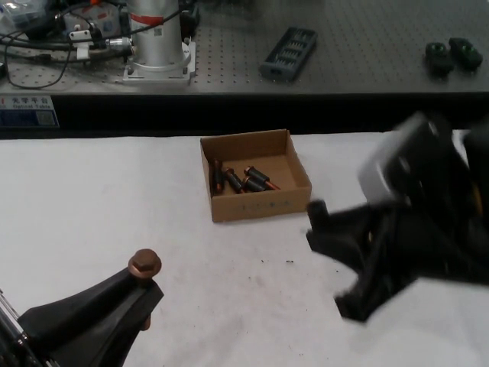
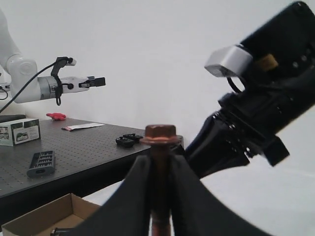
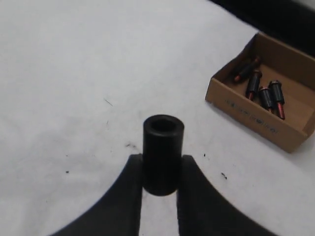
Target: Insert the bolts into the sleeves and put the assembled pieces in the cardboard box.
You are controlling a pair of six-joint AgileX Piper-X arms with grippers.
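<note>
My left gripper (image 2: 160, 187) is shut on a copper bolt (image 2: 160, 147) held upright, hex head up; in the high view the bolt (image 1: 144, 265) sticks out of that gripper (image 1: 145, 294) at the front left. My right gripper (image 3: 162, 172) is shut on a black sleeve (image 3: 163, 152), open bore facing the camera, held above the white table. The right arm (image 1: 412, 229) hangs at the right in the high view and also looms in the left wrist view (image 2: 256, 118). The cardboard box (image 1: 256, 200) holds several assembled black-and-copper pieces (image 1: 243, 180), which the right wrist view (image 3: 263, 91) also shows.
The white cloth (image 1: 92, 206) covers the table. Behind it runs a perforated metal bench (image 1: 367, 46) with a black ribbed block (image 1: 289, 52), a metal post (image 1: 157, 38), cables and two small black parts (image 1: 452, 55). A white robot arm (image 2: 29, 83) stands far off.
</note>
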